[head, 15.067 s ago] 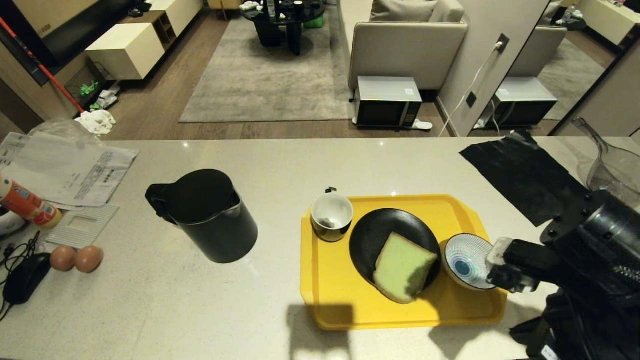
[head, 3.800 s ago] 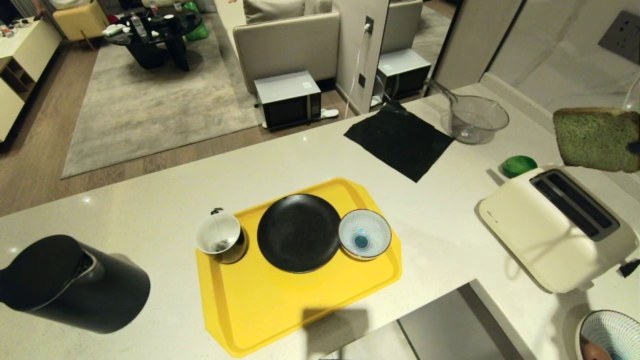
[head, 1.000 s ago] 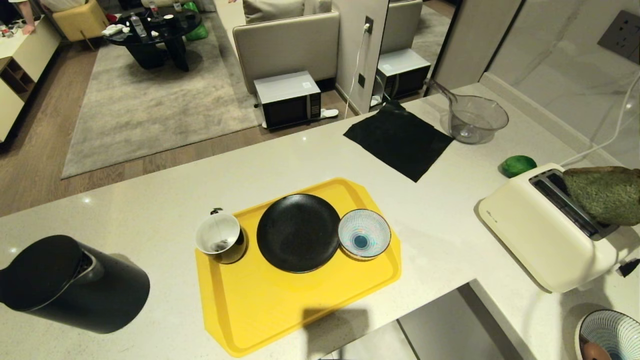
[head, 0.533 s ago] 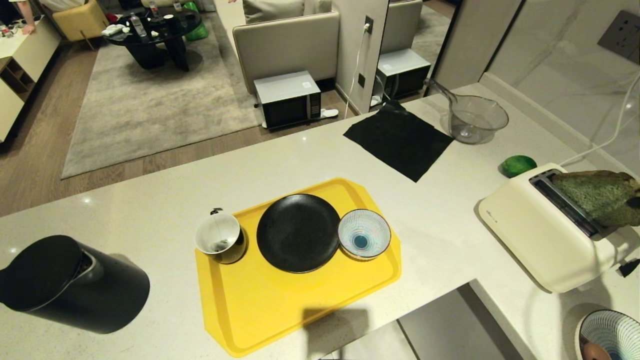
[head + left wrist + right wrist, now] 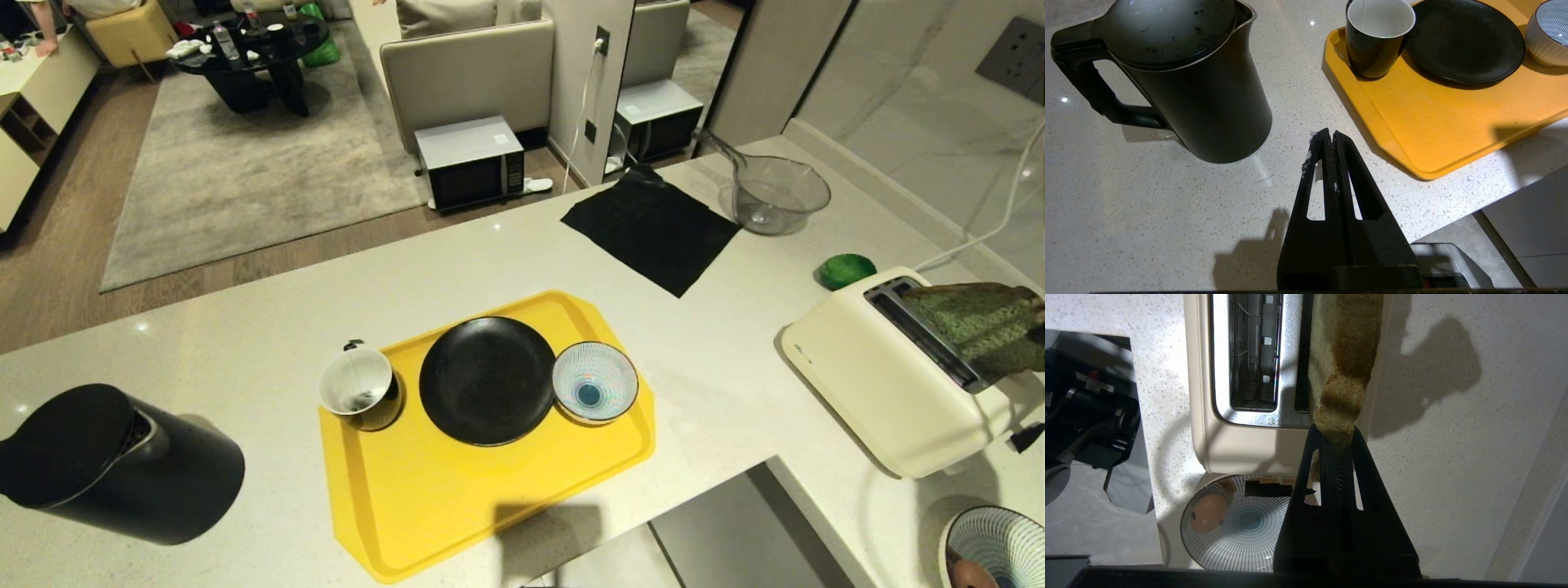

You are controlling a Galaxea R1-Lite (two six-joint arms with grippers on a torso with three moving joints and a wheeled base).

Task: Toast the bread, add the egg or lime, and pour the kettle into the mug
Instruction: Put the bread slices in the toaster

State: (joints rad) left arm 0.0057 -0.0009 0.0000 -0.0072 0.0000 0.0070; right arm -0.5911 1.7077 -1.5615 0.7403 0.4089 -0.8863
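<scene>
The greenish bread (image 5: 971, 327) leans over the white toaster (image 5: 882, 384), with its lower edge at the slot nearer the wall. My right gripper (image 5: 1336, 430) is shut on the bread's (image 5: 1345, 355) near edge, above the toaster's (image 5: 1237, 433) end. The lime (image 5: 847, 270) lies on the counter just behind the toaster. A spotted egg (image 5: 1208, 512) sits in a striped bowl (image 5: 1237, 547) by the toaster's front end. The black kettle (image 5: 1180, 77) stands at the counter's left. The mug (image 5: 1376, 36) is on the yellow tray (image 5: 1453, 122). My left gripper (image 5: 1329, 136) hangs shut and empty between them.
The tray (image 5: 457, 506) also carries a bare black plate (image 5: 487, 380) and a second striped bowl (image 5: 595, 381). A black cloth (image 5: 653, 229) and a clear jug (image 5: 771, 192) lie further back. The counter steps back to a gap (image 5: 718, 531) beside the toaster.
The bread has moved from the black plate to the toaster slot, now held by my right gripper. Everything else has stayed where it was.
</scene>
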